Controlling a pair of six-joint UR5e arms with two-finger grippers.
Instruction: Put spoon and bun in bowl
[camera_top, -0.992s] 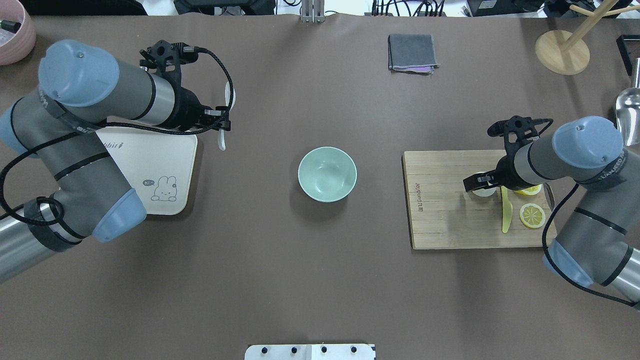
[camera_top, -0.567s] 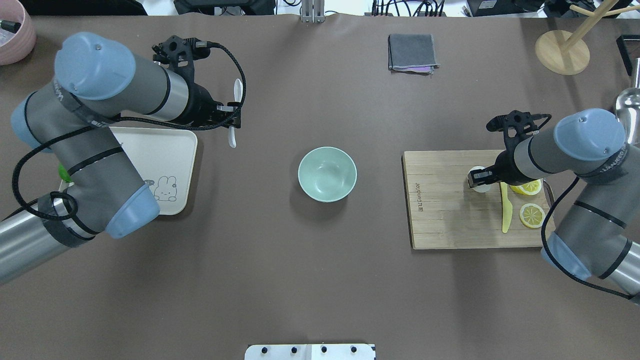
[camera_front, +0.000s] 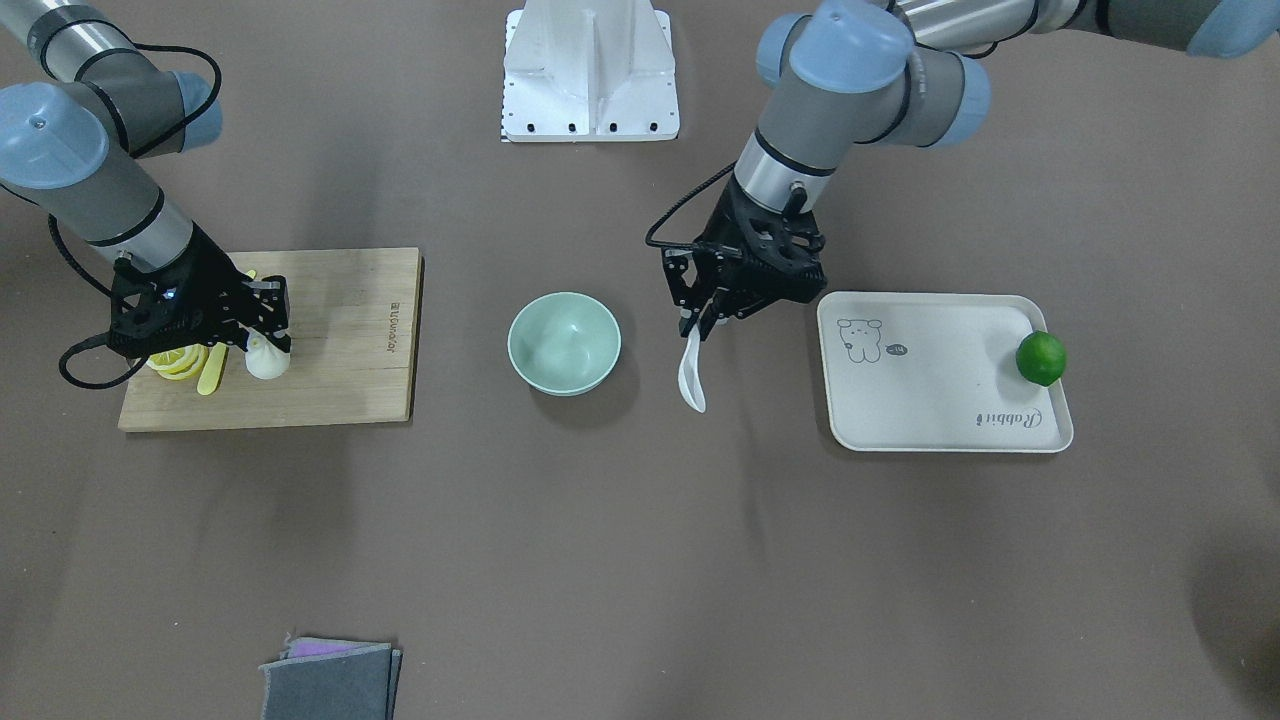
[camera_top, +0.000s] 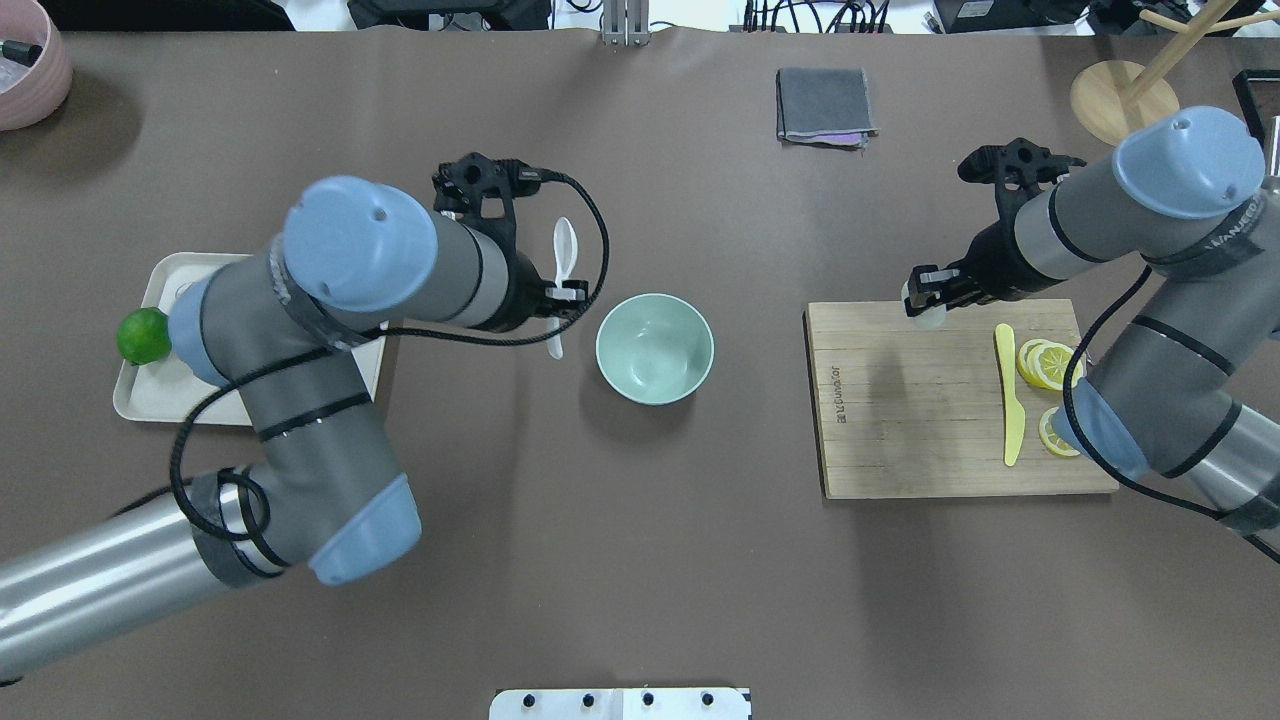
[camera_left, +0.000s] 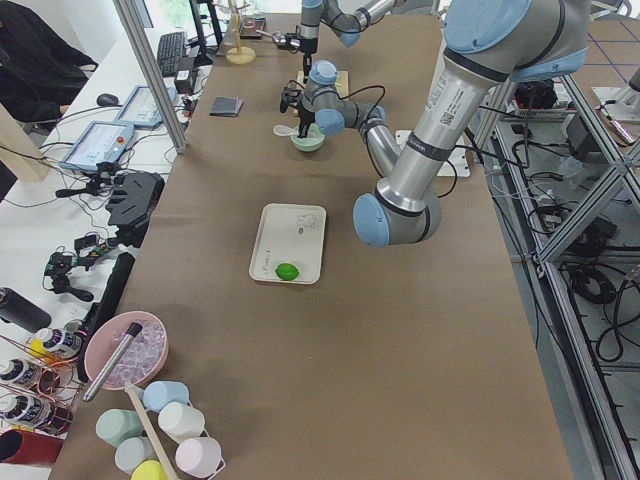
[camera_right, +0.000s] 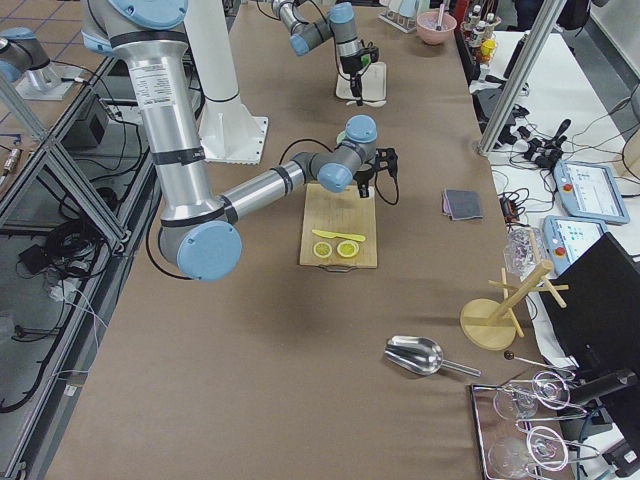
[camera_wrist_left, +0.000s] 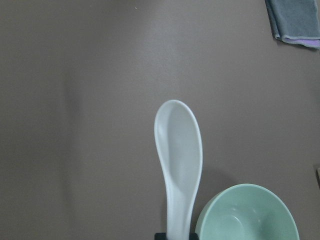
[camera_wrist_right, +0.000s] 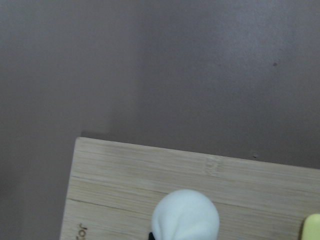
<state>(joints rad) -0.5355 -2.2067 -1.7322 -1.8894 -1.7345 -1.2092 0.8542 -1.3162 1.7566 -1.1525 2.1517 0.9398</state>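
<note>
My left gripper (camera_top: 560, 295) is shut on the white spoon (camera_top: 564, 250) and holds it by the handle, just left of the mint-green bowl (camera_top: 640, 330). The scoop points to the table's far side. In the front view the spoon (camera_front: 691, 378) hangs from this gripper (camera_front: 705, 320), right of the bowl (camera_front: 590, 345). The left wrist view shows the spoon (camera_wrist_left: 179, 160) beside the bowl's rim (camera_wrist_left: 220, 207). My right gripper (camera_top: 925, 292) is shut on the white bun (camera_top: 927, 315) and holds it above the board's far edge. The bun also shows in the front view (camera_front: 266, 362) and in the right wrist view (camera_wrist_right: 186, 215).
A wooden cutting board (camera_top: 920, 420) carries a yellow knife (camera_top: 1011, 405) and lemon slices (camera_top: 1045, 362). A cream tray (camera_front: 940, 400) holds a green lime (camera_front: 1040, 358). A grey cloth (camera_top: 825, 105), a wooden stand (camera_top: 1125, 100) and a pink bowl (camera_top: 30, 70) lie along the far edge.
My left arm has swung right with the spoon, from above the tray to beside the bowl. My right gripper has lifted the bun and carried it toward the board's far edge.
</note>
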